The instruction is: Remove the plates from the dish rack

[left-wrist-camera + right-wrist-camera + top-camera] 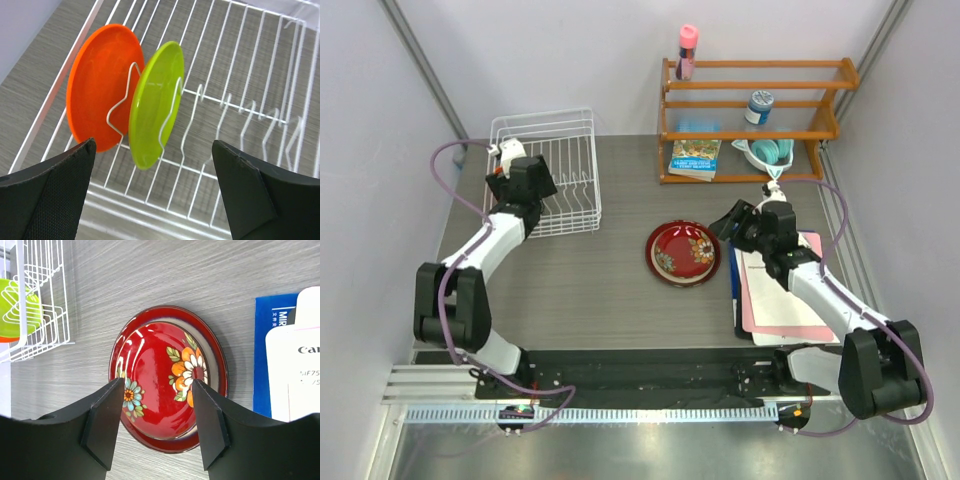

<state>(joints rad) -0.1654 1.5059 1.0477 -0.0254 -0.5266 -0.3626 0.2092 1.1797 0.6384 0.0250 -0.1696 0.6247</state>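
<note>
The white wire dish rack (565,150) stands at the table's back left. In the left wrist view an orange plate (97,85) and a lime green plate (156,102) stand upright between the prongs of the rack (250,100). My left gripper (152,192) hangs open just above and before them, holding nothing; from the top (520,178) it hides them. The dark red floral plate (684,252) lies flat mid-table, seemingly on a larger dark-red-rimmed plate (220,365). My right gripper (157,425) is open and empty above the floral plate (160,370).
An orange wooden shelf (750,110) at the back right holds a teal dish (770,150), a jar (758,105) and a pink bottle (687,50). Books sit in its lowest tier. Papers and a pink folder (775,290) lie under the right arm.
</note>
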